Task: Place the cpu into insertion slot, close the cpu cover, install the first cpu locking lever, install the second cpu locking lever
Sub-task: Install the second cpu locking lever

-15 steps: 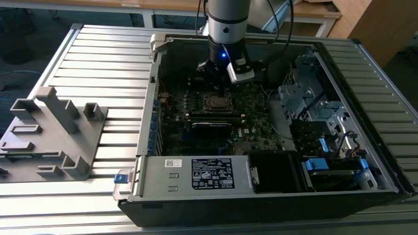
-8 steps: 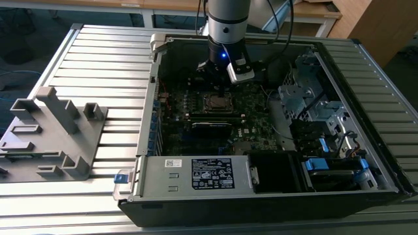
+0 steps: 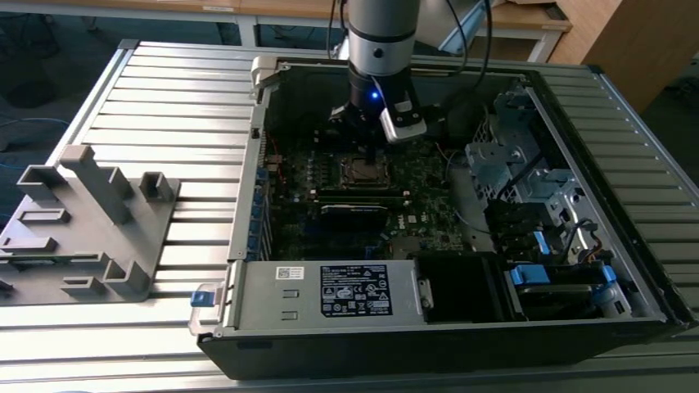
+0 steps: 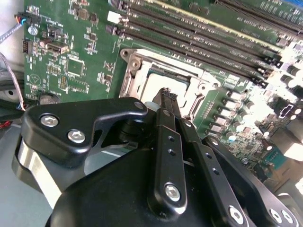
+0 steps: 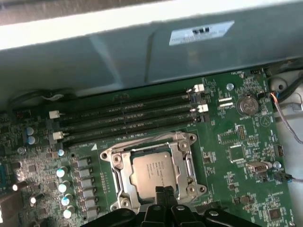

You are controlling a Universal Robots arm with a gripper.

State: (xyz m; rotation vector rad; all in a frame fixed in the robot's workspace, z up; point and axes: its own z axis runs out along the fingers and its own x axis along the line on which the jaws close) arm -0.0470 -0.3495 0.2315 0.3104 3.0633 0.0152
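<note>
The cpu [image 5: 152, 170] lies flat in the insertion slot [image 3: 364, 169], its grey metal face up; in the second wrist view the cpu [image 4: 163, 79] is partly hidden by my fingers. The cpu cover [image 5: 187, 164], a silver frame, lies down around the chip, and the cpu cover [image 4: 134, 66] shows as a silver rim in the second wrist view. My gripper [image 5: 164, 191] hangs over the socket's edge with its black fingers pressed together and nothing between them. I cannot tell whether the tips touch the cover. In the exterior view the gripper [image 3: 366, 139] hangs just behind the socket.
Long black memory slots [image 5: 128, 118] run beside the socket. The grey power-supply box [image 3: 327, 291] sits at the case front, and a metal drive cage [image 3: 525, 164] stands at the exterior view's right. A grey fixture [image 3: 87, 229] rests on the slatted table [image 3: 164, 98].
</note>
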